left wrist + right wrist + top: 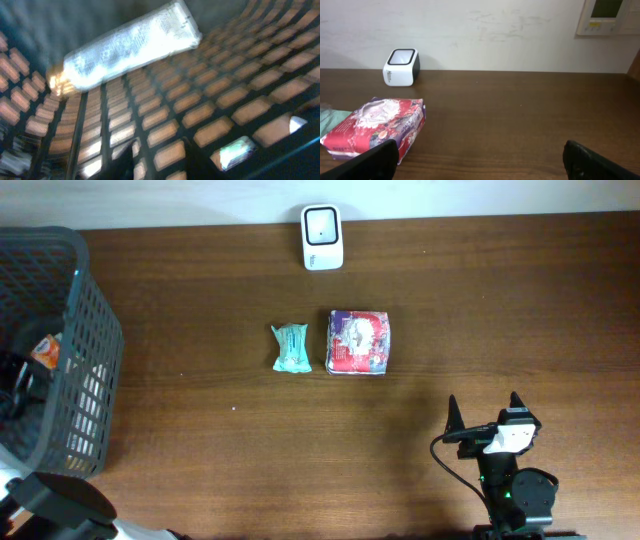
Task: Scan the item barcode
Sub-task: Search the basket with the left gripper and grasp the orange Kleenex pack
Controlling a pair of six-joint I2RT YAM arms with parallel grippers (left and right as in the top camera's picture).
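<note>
Showing at left wrist, silvery tube, basket mesh

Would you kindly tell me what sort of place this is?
Likely a mock checkout bench: a white barcode scanner, a red packet and a teal packet on the wooden table, and a mesh basket.

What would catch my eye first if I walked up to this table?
Probably the bright red and purple packet in the middle of the dark table, with a small teal packet just beside it. Behind them a white scanner stands at the far edge, and a dark mesh basket fills the left side.
</note>
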